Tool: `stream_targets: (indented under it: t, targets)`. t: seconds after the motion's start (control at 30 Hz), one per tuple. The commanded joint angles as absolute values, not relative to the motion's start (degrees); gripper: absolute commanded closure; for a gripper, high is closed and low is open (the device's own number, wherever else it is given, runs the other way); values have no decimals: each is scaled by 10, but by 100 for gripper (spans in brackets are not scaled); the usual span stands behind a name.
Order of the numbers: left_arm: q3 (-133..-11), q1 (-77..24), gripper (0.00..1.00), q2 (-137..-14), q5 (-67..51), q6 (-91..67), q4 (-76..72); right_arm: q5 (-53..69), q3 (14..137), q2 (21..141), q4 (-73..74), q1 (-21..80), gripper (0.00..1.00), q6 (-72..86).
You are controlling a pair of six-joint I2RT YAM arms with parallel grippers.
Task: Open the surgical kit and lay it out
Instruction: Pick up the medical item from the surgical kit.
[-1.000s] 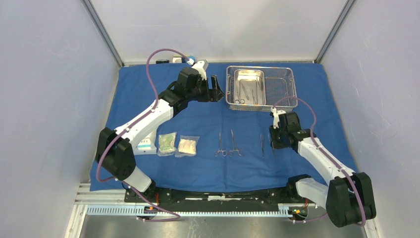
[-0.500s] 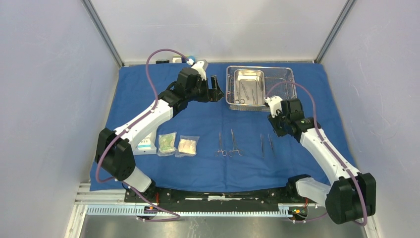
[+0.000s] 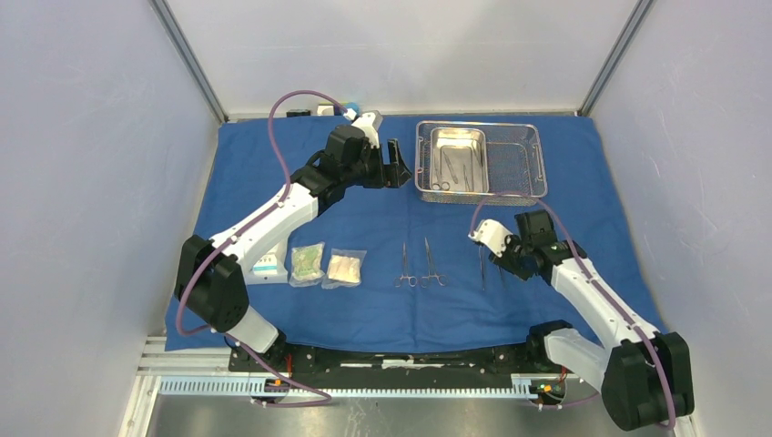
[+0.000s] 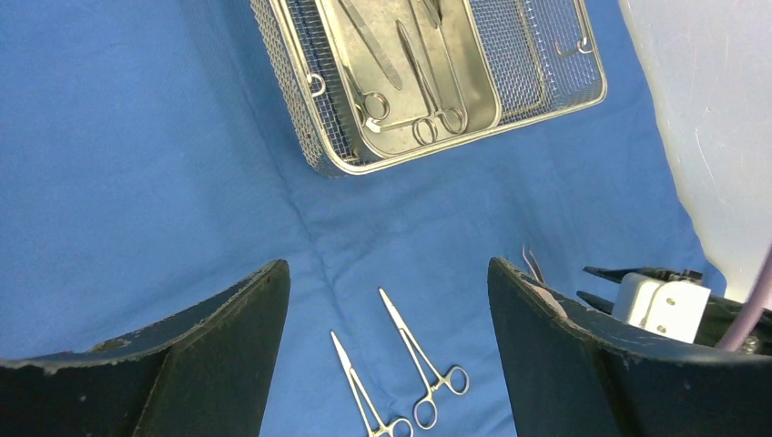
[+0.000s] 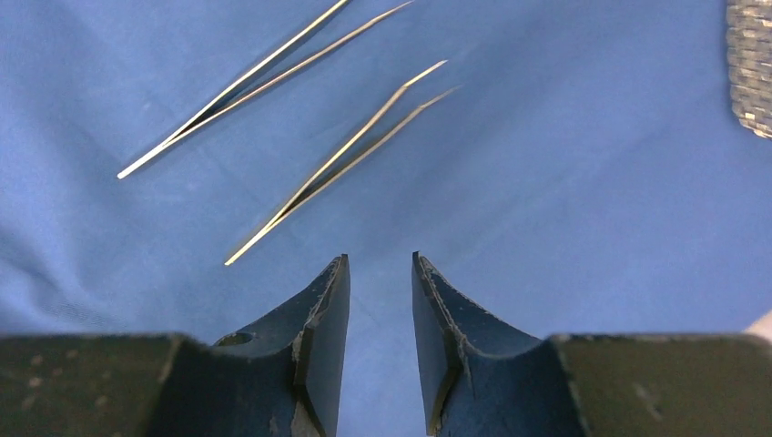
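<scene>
Blue woven cloth wrap (image 3: 364,218): unfolded flat, faintly creased, lying beneath the tray and every item listed.

Rectangular steel mesh tray (image 3: 537,155): at the far right of the cloth; wire rim, fine grid walls, small wire loops on the sides. Reference point for all entries below.

- Inner pan (image 3: 458,141): smooth polished steel, seated in the tray's left half.
- Slim ring-handled instruments (image 3: 451,171): several, lying lengthwise inside the pan; exact count unclear.
- Two ring-handled clamps (image 3: 419,264): side by side on the cloth, nearward of the tray's left end, well apart from it, rings pointing away from the tray.
- Two thin pointed tweezers (image 5: 337,159): bare on the cloth nearward of the tray's middle, roughly parallel, not touching; one partly hidden by the right arm (image 3: 592,291) from above.
- Three small packets (image 3: 308,262): nearward and well left of the tray; one greenish, one pale, one white and half covered by the left arm (image 3: 264,223).
- Left fingers (image 4: 228,346): black, scuffed, spread wide, empty, hovering just left of the tray.
- Right fingers (image 5: 319,337): black, chipped at the edges, narrowly parted, nothing between them, above the cloth nearward of the tray, tweezers just ahead.
</scene>
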State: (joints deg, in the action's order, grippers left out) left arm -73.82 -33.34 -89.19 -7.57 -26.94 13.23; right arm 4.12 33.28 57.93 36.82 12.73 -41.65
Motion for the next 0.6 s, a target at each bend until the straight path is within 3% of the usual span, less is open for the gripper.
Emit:
stream_targets:
  t: [0.0, 0.57]
  targets:
    - [-740, -331, 14, -876, -70, -247, 114, 69, 308, 596, 341, 129, 64, -461]
    - [-736, -330, 14, -865, -63, -239, 114, 108, 285, 627, 326, 129, 66, -458]
